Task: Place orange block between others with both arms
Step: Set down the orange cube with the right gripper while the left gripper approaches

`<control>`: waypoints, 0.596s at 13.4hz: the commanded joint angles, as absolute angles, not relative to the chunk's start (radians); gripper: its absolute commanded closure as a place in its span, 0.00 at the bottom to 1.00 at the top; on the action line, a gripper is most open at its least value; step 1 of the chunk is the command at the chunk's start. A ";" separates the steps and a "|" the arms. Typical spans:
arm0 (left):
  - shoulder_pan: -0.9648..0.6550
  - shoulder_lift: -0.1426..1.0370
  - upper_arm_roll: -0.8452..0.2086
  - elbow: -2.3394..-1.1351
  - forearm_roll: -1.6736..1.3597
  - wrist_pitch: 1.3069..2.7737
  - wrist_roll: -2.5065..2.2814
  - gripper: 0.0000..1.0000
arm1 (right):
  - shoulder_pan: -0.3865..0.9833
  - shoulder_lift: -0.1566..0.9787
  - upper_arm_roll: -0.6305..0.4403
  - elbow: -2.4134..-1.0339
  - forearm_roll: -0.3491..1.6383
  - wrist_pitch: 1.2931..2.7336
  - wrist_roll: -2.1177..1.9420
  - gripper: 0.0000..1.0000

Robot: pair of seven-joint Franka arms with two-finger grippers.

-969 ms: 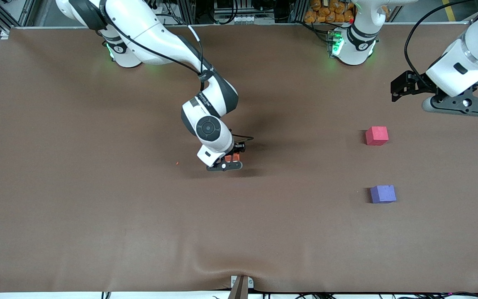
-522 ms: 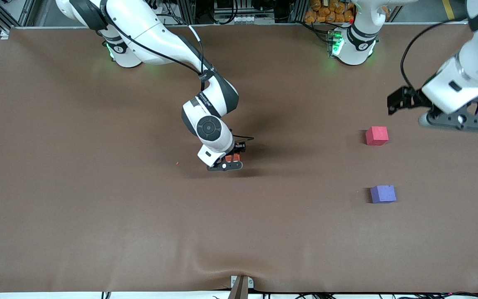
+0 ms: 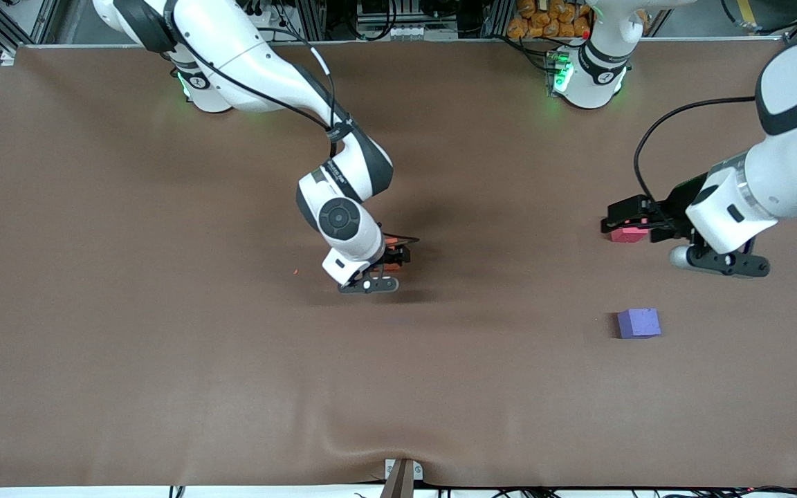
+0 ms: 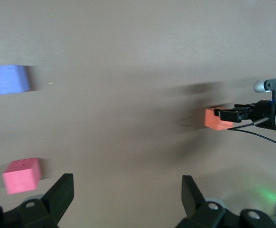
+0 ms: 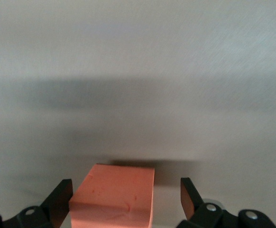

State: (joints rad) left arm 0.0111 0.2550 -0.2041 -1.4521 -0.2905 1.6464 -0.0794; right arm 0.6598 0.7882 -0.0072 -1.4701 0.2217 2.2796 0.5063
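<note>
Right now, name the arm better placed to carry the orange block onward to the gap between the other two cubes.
Left. The right gripper stands open around the orange block mid-table; the open left gripper hovers by the pinkish-red cube and purple cube.

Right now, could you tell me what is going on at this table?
The right gripper stands open around the orange block on the middle of the table, no longer clamping it. The left gripper, open, is over the table by the red block. The purple block sits nearer the camera.
</note>
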 commanded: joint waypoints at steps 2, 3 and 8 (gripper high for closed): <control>-0.026 0.290 -0.215 -1.437 -0.354 1.672 -0.095 0.00 | 0.604 0.750 0.003 -1.399 0.241 2.182 0.506 0.00; -0.053 0.308 -0.213 -1.436 -0.351 1.683 -0.098 0.00 | 0.589 0.739 0.003 -1.370 0.241 2.108 0.509 0.00; -0.145 0.391 -0.213 -1.431 -0.341 1.816 -0.172 0.00 | 0.464 0.577 0.006 -1.304 0.224 1.766 0.508 0.00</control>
